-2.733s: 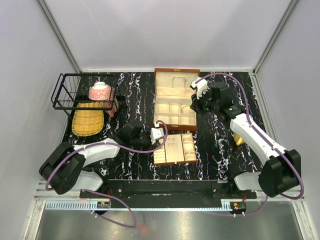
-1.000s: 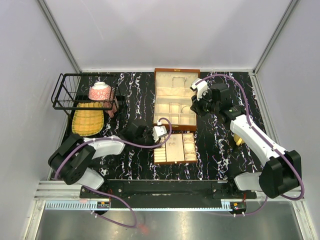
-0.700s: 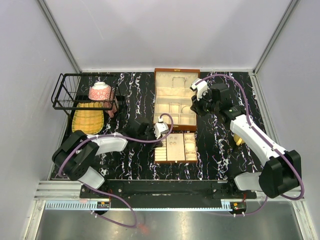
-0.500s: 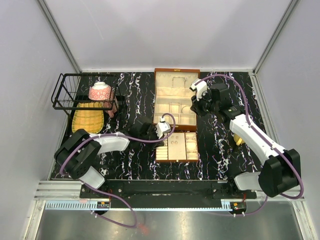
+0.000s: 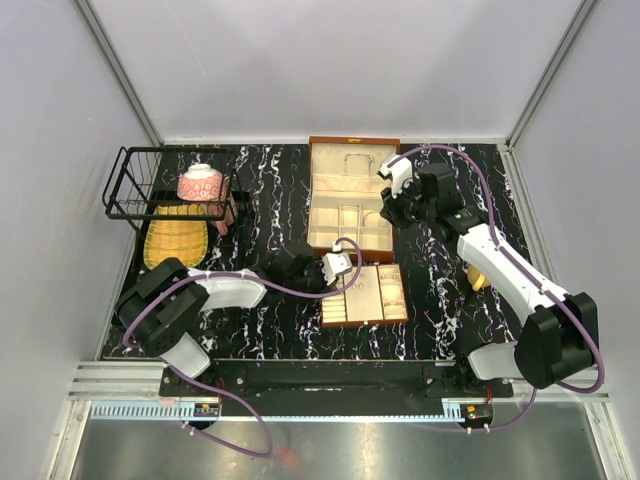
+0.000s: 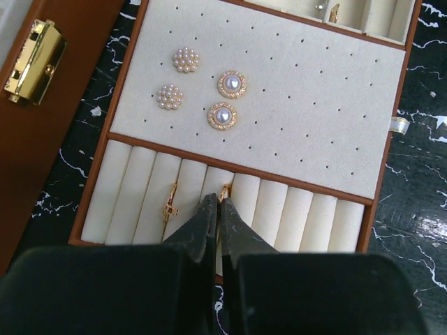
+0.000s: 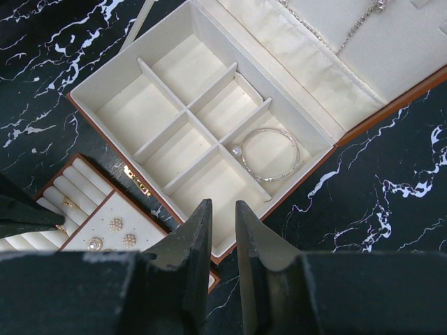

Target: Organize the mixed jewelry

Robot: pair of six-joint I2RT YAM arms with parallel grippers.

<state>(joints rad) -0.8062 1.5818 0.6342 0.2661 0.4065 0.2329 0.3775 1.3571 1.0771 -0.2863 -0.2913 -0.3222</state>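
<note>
The small brown tray [image 5: 392, 292] lies in front of the open brown box [image 5: 353, 144]. My left gripper [image 6: 216, 199] is shut, its tips against the cream ring rolls beside a gold ring [image 6: 225, 190]; another gold ring [image 6: 170, 202] sits two slots left. Pearl earrings [image 6: 223, 116] are pinned in the tray's pad [image 6: 314, 105]. In the top view the left gripper [image 5: 348, 272] reaches over the tray's left end. My right gripper [image 7: 222, 204] hovers narrowly open and empty above the box's front right corner [image 7: 230, 241]. A pale bangle [image 7: 272, 179] lies in one compartment, a fine chain [image 7: 349, 31] in the lid.
A black wire basket [image 5: 150, 185] with a pink cup [image 5: 200, 183] stands at the back left, a yellow woven mat [image 5: 175, 245] under it. A yellow object [image 5: 478, 278] lies partly under the right arm. The box's gold clasp [image 6: 38, 52] is close to the tray's back edge.
The left arm has swung right and forward, and the tray has slid right and turned a little with it. The right arm has barely moved.
</note>
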